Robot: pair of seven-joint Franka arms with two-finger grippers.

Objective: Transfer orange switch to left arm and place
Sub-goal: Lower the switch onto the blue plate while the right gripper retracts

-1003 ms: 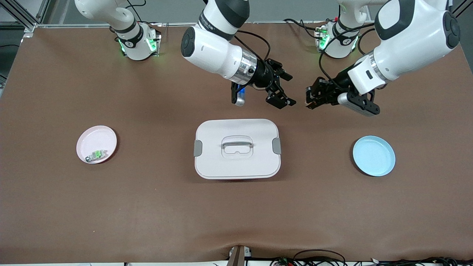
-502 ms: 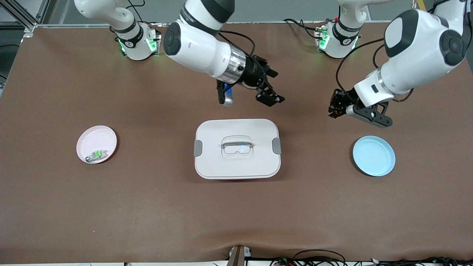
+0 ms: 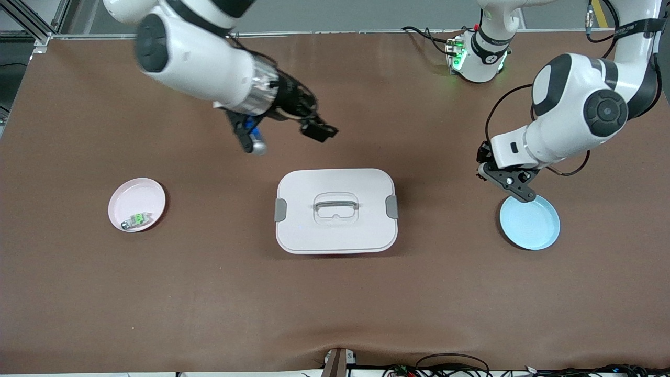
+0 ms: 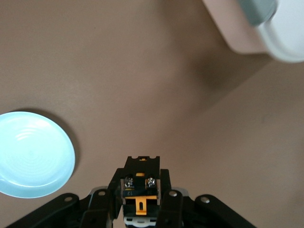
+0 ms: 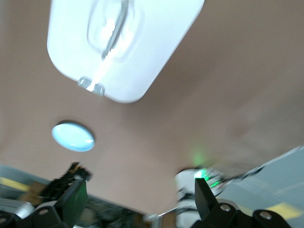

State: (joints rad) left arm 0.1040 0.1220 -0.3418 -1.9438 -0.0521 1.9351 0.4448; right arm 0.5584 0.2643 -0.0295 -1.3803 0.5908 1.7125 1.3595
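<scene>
The orange switch [image 4: 141, 189], a small black block with an orange tab, sits clamped between my left gripper's fingers in the left wrist view. My left gripper [image 3: 481, 160] hangs over the table just beside the blue plate [image 3: 529, 222], toward the box; the plate also shows in the left wrist view [image 4: 33, 154]. The white lidded box [image 3: 335, 210] stands mid-table. My right gripper [image 3: 318, 131] is open and empty, in the air over bare table between the box and the arm bases. In the right wrist view its fingers [image 5: 72, 199] stand wide apart with nothing between them.
A pink plate [image 3: 137, 203] toward the right arm's end holds a small green-and-clear component [image 3: 137, 220]. The box's corner shows in the left wrist view [image 4: 266, 23], and the box shows in the right wrist view [image 5: 123, 42]. Brown table surface lies between box and plates.
My left gripper has carried the switch away from the middle to beside the blue plate. My right arm has swung back toward its own end, gripper open.
</scene>
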